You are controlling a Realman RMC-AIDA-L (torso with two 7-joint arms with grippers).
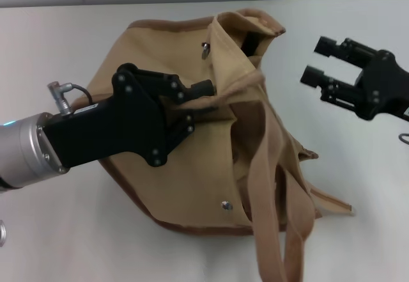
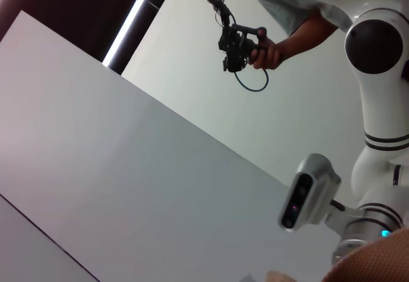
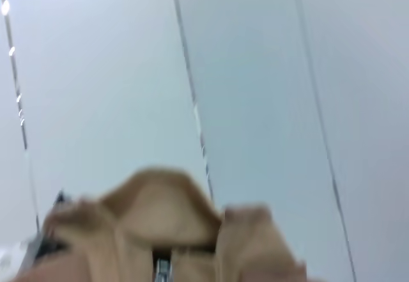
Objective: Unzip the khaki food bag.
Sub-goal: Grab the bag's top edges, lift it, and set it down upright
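handles [image 1: 271, 186] trail off the near end of the bag [image 1: 192, 186], which lies slumped on its side mid-counter [image 1: 51, 58]. a snap [image 1: 225, 205] glints low on the near panel. the left gripper [image 1: 204, 100] is pressed into the bag's middle, pinching a fold of canvas. further back, the right gripper [image 1: 319, 61] hovers off the bag's far end, fingers apart, holding nothing. the right wrist view catches the zipper [image 3: 163, 266] at the bag's end.
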